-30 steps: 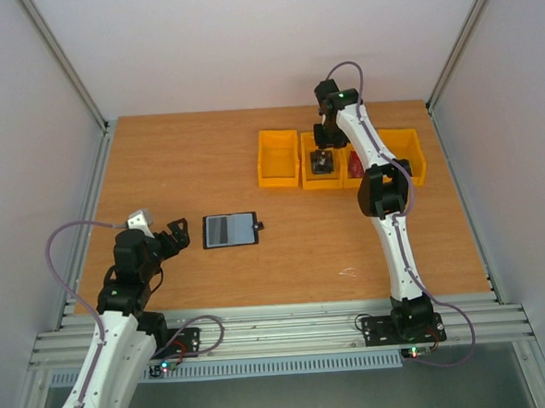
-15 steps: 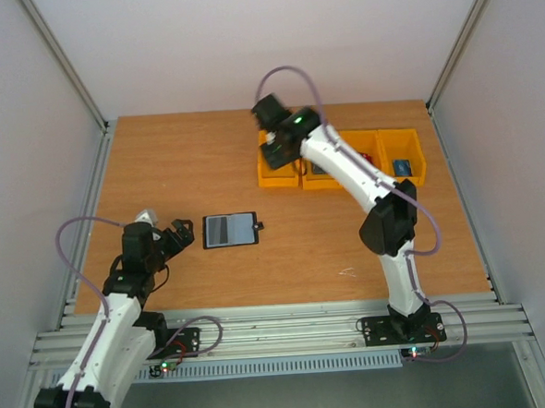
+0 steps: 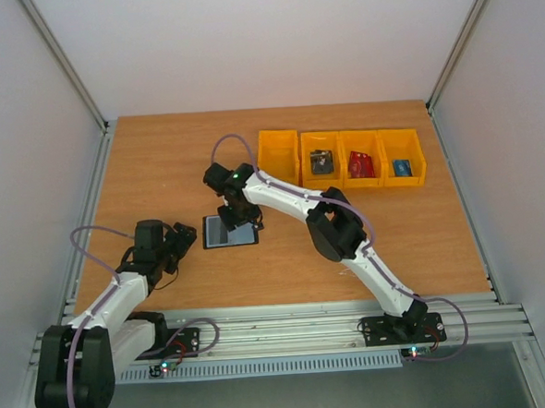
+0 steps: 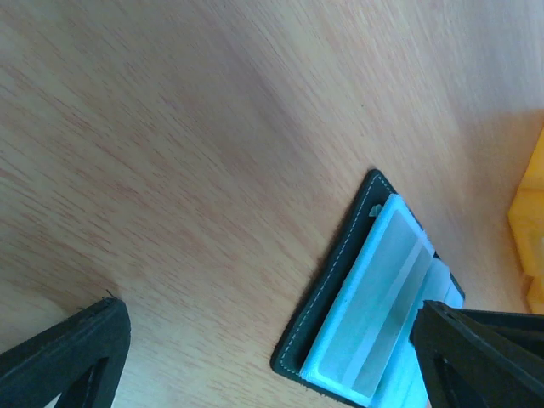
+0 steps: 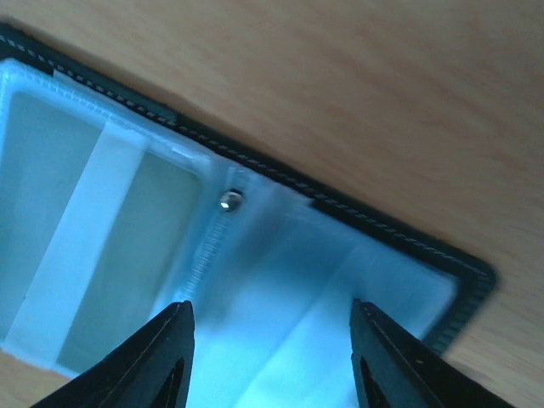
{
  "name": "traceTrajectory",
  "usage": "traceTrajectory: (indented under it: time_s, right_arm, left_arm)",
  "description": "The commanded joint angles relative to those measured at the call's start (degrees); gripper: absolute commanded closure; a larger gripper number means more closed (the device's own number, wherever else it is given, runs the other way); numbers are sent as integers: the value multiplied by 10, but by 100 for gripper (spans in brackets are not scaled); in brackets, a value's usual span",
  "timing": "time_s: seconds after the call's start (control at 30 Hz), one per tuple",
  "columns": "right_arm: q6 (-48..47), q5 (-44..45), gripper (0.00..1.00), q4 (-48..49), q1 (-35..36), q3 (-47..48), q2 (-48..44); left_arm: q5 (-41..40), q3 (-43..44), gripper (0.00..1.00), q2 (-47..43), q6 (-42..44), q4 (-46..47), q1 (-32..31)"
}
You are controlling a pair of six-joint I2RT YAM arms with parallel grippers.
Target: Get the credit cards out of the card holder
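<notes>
The card holder lies open on the table, black outside with pale blue inner faces. Its left half shows a grey panel with a pale stripe; I cannot tell whether that is a card. My right gripper hangs just above the holder's right half, open and empty, its fingers astride the inner face. My left gripper is open beside the holder's left edge, both fingers clear of it. A dark card, a red card and a blue card lie in the bins.
A row of yellow bins stands at the back of the table, the leftmost one without a card. One bin's edge shows at the right of the left wrist view. Metal frame rails run along both table sides.
My right arm swung from the bins leftward and down over the card holder, its jaws widening. My left gripper crept closer to the holder's left edge.
</notes>
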Motion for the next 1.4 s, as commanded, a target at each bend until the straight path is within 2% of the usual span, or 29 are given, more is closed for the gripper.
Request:
traceTrajectory:
  time_s: [0.0, 0.17, 0.27, 0.3, 0.37, 0.4, 0.5, 0.7, 0.87, 1.0, 1.13, 1.37]
  right_arm:
    - [23, 12, 47, -11, 34, 60, 29]
    - [28, 87, 45, -26, 53, 97, 43]
    - [32, 108, 38, -25, 59, 112, 50]
    - [34, 112, 30, -26, 60, 118, 56]
    - [39, 116, 8, -36, 61, 137, 82]
    - [44, 116, 2, -47, 61, 151, 95]
    - [43, 126, 2, -63, 65, 179, 124]
    - [35, 149, 1, -95, 68, 163, 140]
    - [40, 151, 1, -63, 66, 45, 87]
    - [50, 143, 1, -19, 64, -62, 22]
    - [89, 120, 2, 21, 64, -162, -39]
    - [119, 102, 1, 79, 68, -292, -152]
  left_arm:
    - [-26, -8, 8, 6, -49, 6, 2]
    - [-91, 13, 8, -23, -61, -34, 17]
    - [-153, 27, 7, -50, -68, -70, 32]
    - [-167, 30, 7, -57, -65, -74, 34]
    - [-196, 38, 5, -69, -41, -82, 34]
    - [-208, 40, 5, -73, -32, -85, 33]
    - [-225, 34, 4, -83, -10, -77, 33]
    - [-220, 8, 4, -97, 7, -58, 34]
    - [-171, -14, 3, -90, 33, -41, 33]
    - [-132, -21, 1, -64, 9, -48, 26]
    - [-126, -22, 1, -43, 21, -22, 15]
    - [-124, -23, 1, -41, 32, 13, -47]
